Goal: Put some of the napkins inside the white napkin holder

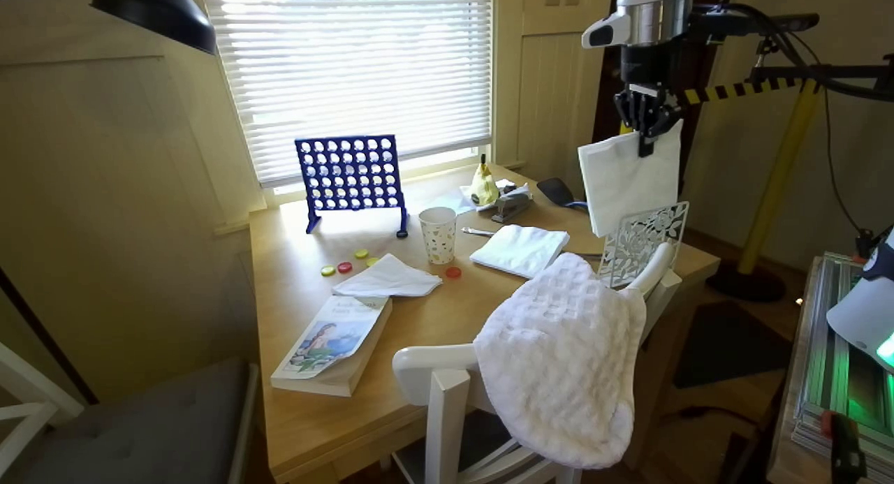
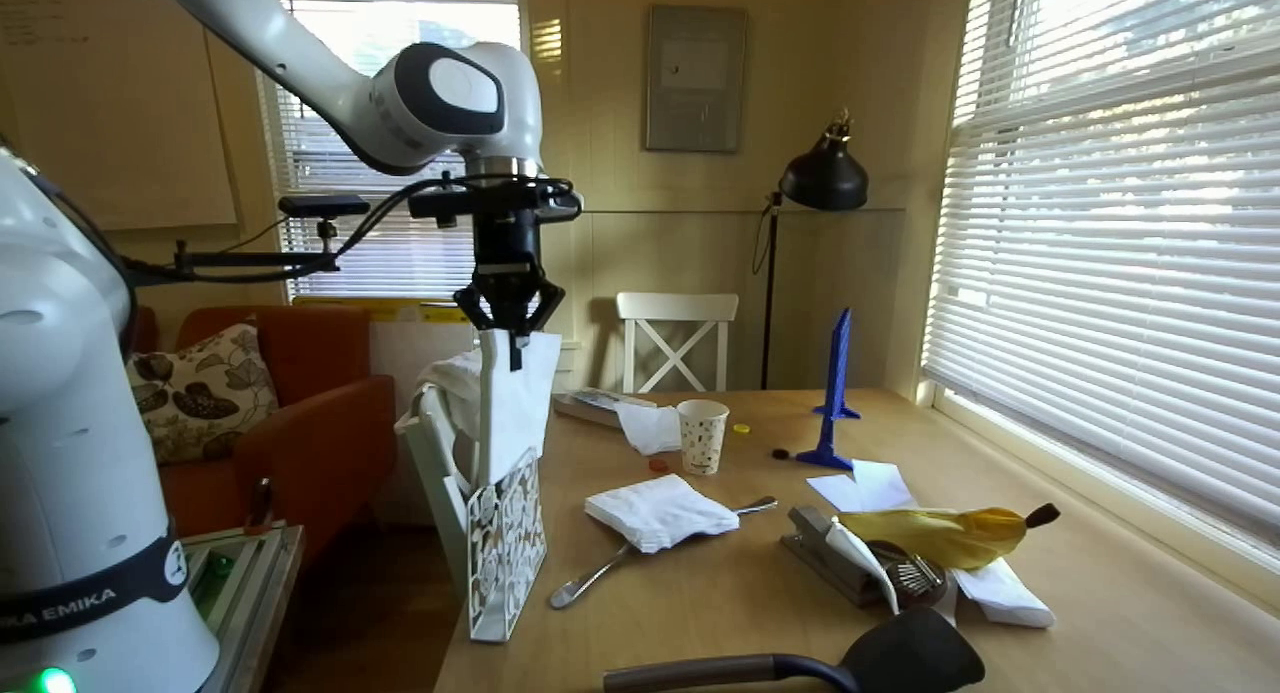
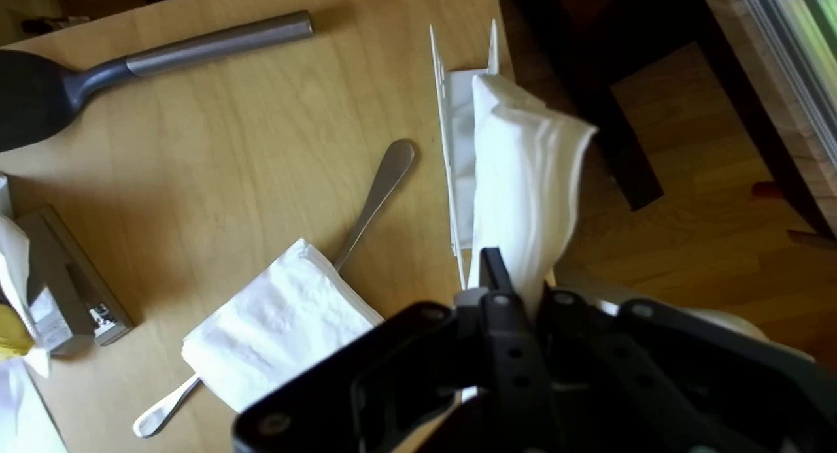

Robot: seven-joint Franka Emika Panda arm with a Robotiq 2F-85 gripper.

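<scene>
My gripper is shut on a bundle of white napkins, pinching its top edge. The bundle hangs upright from the fingers in both exterior views. The white napkin holder stands upright at the table edge, directly below the bundle. In the wrist view, the held napkins fan out at their far end and cover the right part of the holder. Their lower edge is near the holder's top; I cannot tell whether it is between the walls. Another low napkin stack lies on the table.
A white chair draped with a fluffy white towel stands close beside the holder. A utensil lies under the loose stack. A spatula, stapler, paper cup and blue game board are on the table.
</scene>
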